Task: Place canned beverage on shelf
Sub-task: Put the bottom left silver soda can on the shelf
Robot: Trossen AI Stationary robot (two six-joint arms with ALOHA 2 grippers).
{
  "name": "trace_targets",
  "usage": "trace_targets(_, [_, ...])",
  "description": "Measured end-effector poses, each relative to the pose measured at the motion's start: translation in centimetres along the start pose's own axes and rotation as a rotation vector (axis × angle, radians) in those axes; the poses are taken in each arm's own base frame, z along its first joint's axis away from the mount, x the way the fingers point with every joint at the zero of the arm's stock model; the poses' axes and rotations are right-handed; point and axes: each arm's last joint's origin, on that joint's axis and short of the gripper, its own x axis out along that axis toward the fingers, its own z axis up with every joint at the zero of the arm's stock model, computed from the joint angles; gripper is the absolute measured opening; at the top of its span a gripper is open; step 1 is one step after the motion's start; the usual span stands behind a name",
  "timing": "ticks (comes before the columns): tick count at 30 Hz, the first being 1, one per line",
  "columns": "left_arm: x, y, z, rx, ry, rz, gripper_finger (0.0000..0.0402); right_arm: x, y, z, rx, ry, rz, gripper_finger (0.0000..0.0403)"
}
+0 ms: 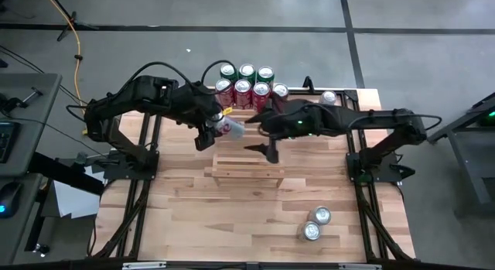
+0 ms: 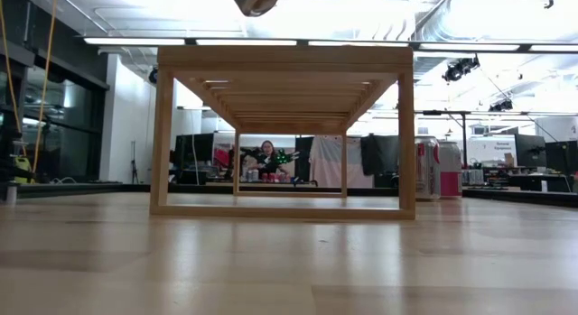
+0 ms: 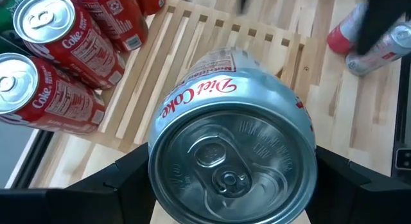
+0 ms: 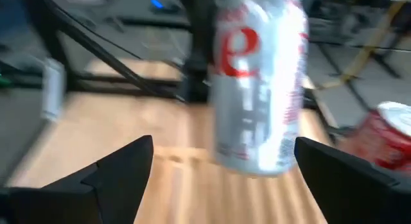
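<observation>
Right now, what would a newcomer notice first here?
A silver Diet Coke can, clamped in the left pincer above the light wooden slatted shelf. The right pincer stands open beside it. Red and green cans cluster at the table's far edge.

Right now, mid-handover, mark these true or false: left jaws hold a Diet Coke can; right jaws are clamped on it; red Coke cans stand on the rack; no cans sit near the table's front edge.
1. The left gripper holds the Diet Coke can: true.
2. The right gripper is clamped on that can: false, its jaws stand open, clear of it.
3. Red Coke cans stand on the slatted shelf: true.
4. No cans near the front edge: false, two silver cans stand there.
</observation>
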Motion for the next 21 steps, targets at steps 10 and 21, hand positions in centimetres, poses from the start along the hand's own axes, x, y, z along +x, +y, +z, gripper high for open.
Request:
trace_targets(10, [0.9, -0.3, 0.5, 0.002, -0.002, 0.003, 0.0281, 3.6, -0.3, 0.6, -0.052, 0.038, -0.126, 0.0366])
trace_targets(21, [2.7, -0.7, 1.0, 0.072, 0.036, 0.004, 0.0281, 5.8, -0.1, -0.3, -0.02, 0.059, -0.105, 0.0366])
